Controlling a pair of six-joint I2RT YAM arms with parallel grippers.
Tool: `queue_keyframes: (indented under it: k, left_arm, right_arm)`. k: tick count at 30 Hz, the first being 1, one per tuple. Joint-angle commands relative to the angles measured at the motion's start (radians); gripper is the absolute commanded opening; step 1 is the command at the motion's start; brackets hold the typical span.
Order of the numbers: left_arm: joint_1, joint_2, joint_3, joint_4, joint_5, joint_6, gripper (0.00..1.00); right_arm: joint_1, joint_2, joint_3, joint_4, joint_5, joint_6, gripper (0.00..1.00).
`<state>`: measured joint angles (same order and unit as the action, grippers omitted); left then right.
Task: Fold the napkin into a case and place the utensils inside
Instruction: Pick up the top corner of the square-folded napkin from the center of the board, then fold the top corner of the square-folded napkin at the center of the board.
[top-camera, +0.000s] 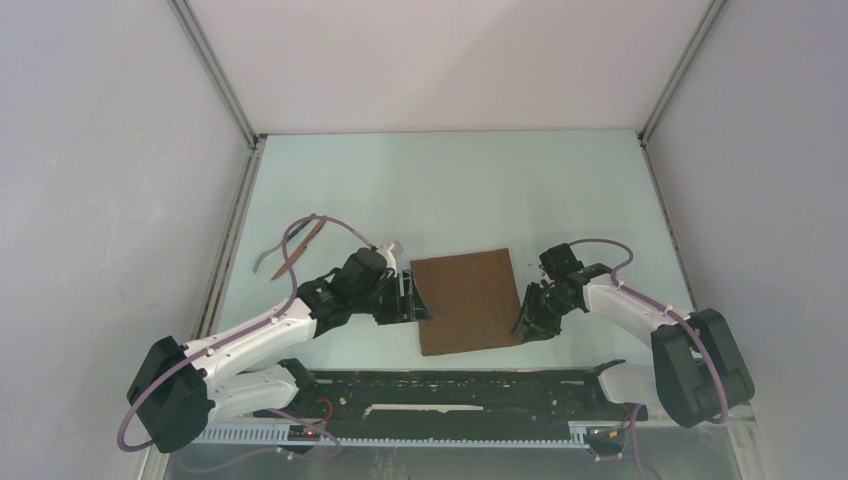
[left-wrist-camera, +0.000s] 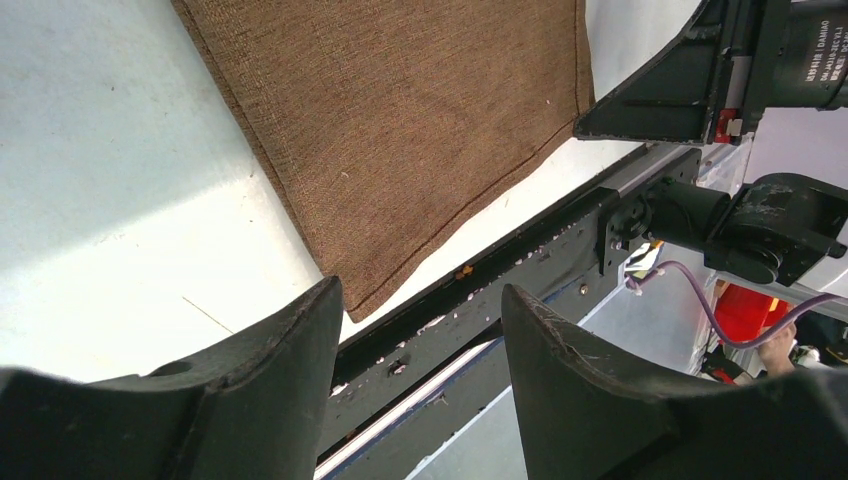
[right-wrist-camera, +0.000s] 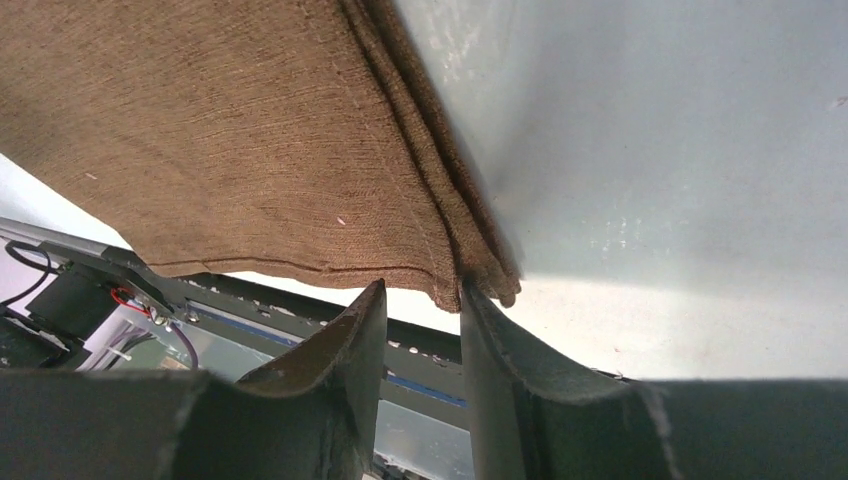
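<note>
Lying folded on the table (top-camera: 450, 190), the napkin (top-camera: 468, 298) puts its near-right corner at the right gripper (right-wrist-camera: 422, 287), fingers narrowly parted, seemingly not pinching; the left gripper (left-wrist-camera: 422, 290) gapes wide beside its left edge.

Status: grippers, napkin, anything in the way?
Left gripper open at left edge of napkin. Right gripper narrow at its near right corner, grip unclear. Utensils far left, nothing blocking.
</note>
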<state>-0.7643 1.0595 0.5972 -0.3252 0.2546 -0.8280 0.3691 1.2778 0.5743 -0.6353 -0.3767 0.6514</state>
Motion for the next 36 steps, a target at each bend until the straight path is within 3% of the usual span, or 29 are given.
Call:
queue_keyframes:
  k: [1,9,16,24,36]
  left_arm:
    - [0.006,-0.014,0.045,0.001,-0.015,0.027,0.65]
    - [0.007,-0.013,0.044,0.002,-0.012,0.03,0.65]
    - [0.008,-0.029,0.04,-0.006,-0.035,0.024,0.65]
    - [0.024,-0.023,0.018,-0.003,-0.066,0.021,0.65]
    - [0.046,-0.09,-0.051,-0.009,-0.098,-0.032,0.65]
  right_arm:
    - [0.009,-0.02,-0.026,0.04,-0.006,0.048,0.42]
    - [0.007,-0.022,-0.039,0.065,0.009,0.059,0.33]
    - [0.007,-0.081,-0.035,0.052,0.011,0.062,0.0]
    - [0.047,-0.062,0.045,0.072,-0.007,-0.035,0.0]
    - [0.2,0.45,0.45,0.218,-0.108,-0.125,0.0]
